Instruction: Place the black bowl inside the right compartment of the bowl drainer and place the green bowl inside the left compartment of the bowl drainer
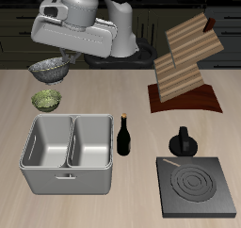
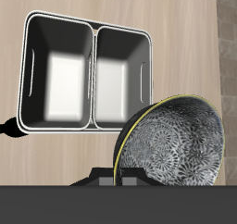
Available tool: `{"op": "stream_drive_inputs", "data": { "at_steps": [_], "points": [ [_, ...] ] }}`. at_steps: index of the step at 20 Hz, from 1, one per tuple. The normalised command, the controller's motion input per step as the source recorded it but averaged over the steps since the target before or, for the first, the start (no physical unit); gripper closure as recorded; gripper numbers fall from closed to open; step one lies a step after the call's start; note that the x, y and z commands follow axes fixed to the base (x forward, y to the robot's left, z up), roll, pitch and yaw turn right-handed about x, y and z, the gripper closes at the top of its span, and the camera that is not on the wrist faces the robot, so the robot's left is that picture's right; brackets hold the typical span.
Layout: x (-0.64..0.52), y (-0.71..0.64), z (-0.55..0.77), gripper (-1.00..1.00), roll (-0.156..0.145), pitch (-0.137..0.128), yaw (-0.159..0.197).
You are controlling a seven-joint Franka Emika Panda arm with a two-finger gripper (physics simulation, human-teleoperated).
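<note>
The wooden table (image 1: 113, 100) carries everything, and the largest piece on it is the bowl drainer (image 1: 69, 154), a light-grey metal tub near the front edge whose middle wall splits it into two square basins; in the wrist view the bowl drainer (image 2: 88, 75) shows both basins bare, with only bright reflections on their floors. Farther back on the other side of the table stands a slatted wooden rack (image 1: 186, 62) on a dark base, and nearer the front edge lies a black stove plate (image 1: 197, 187) with a spiral burner. A black control knob (image 1: 183, 143) sits just behind the stove plate, and a dark wine bottle (image 1: 124, 136) stands upright just beside the drainer. Above the far part of the table the gripper (image 1: 58, 60) hangs with the black bowl (image 1: 52, 71) held off the surface by its rim; the wrist view shows the black bowl (image 2: 176, 144) tilted steeply, its speckled silvery inside facing out, the fingers closed onto its edge. The green bowl (image 1: 47, 101) rests on the table between the lifted bowl and the drainer, close behind the drainer's back rim.
</note>
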Motion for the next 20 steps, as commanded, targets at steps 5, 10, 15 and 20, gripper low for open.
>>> {"op": "stream_drive_inputs", "data": {
  "at_steps": [5, 10, 15, 20],
  "points": [
    [0.25, 0.1, 0.04, 1.0, 0.007, 0.0, 0.029],
    [0.21, 0.0, -0.1, 1.0, 0.004, 0.023, 0.016],
    [0.15, -0.01, -0.22, 1.0, 0.002, 0.021, 0.013],
    [0.22, -0.18, -0.21, 1.0, -0.018, -0.012, -0.008]
  ]
}}
